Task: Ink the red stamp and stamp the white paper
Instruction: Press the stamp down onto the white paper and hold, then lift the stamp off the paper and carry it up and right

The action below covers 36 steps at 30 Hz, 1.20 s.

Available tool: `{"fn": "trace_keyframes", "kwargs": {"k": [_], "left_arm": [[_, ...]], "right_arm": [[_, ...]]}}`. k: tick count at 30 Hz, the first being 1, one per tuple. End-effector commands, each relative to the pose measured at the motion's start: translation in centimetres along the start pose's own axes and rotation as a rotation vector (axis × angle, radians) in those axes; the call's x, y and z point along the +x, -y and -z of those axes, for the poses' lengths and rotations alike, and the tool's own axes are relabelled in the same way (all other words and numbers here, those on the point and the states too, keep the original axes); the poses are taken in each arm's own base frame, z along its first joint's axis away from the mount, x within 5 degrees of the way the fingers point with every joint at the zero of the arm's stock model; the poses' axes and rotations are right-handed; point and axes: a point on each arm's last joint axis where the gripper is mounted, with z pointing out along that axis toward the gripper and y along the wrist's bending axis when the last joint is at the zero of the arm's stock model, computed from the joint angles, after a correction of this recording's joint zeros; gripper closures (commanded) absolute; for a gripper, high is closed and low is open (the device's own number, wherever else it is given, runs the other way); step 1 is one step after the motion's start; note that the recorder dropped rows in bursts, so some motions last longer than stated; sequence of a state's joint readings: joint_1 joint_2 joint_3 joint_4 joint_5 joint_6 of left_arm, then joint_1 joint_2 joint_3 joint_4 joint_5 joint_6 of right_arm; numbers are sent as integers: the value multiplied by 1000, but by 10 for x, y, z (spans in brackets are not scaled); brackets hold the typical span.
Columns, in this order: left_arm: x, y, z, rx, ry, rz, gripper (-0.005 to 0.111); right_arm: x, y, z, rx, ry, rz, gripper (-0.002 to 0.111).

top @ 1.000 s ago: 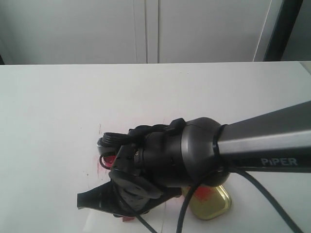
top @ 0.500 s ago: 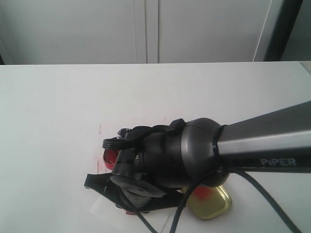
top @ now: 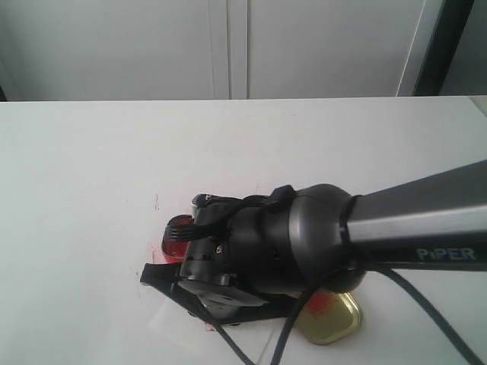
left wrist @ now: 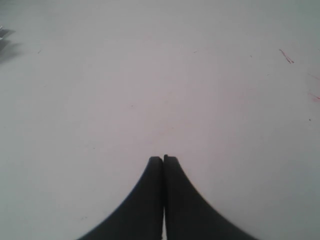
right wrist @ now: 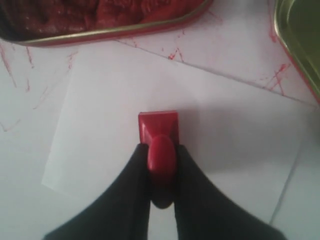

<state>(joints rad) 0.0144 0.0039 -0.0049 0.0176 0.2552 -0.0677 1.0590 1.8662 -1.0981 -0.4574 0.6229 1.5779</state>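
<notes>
While the right fingers pinch the red stamp by its knob over the white paper, the left fingers sit closed and empty.

**Mia:** How many stamps can you count?

**Ben:** One red stamp. Just one.

**Mia:** And papers?

**Ben:** One white paper.

**Mia:** I see a tin full of red ink. Are there more?

**Ben:** No, one tin. There is also one gold lid.

**Mia:** How many claws?

**Ben:** Two. One left claw and one right claw.

**Mia:** And tables?

**Ben:** One table. From far off I can count only one dark arm.
</notes>
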Motion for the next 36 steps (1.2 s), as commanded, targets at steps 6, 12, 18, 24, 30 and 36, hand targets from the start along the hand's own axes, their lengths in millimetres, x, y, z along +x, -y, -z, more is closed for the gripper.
{"fn": "trace_keyframes", "kwargs": {"k": [6, 12, 18, 24, 30, 36], "left_arm": [[1, 0, 0, -1, -2, 4, 107], [1, 0, 0, -1, -2, 4, 107], [1, 0, 0, -1, -2, 4, 107], [1, 0, 0, -1, -2, 4, 107], [1, 0, 0, -1, -2, 4, 107], [1, 0, 0, -1, -2, 4, 107]], "right_arm": [[-12, -1, 26, -63, 59, -2, 108], [-14, -1, 32, -83, 69, -3, 108], [-16, -4, 36, -120, 79, 29, 108], [-29, -8, 46, -239, 102, 75, 108], [-42, -4, 50, -282, 101, 111, 108], [-56, 6, 46, -274, 76, 128, 108]]}}
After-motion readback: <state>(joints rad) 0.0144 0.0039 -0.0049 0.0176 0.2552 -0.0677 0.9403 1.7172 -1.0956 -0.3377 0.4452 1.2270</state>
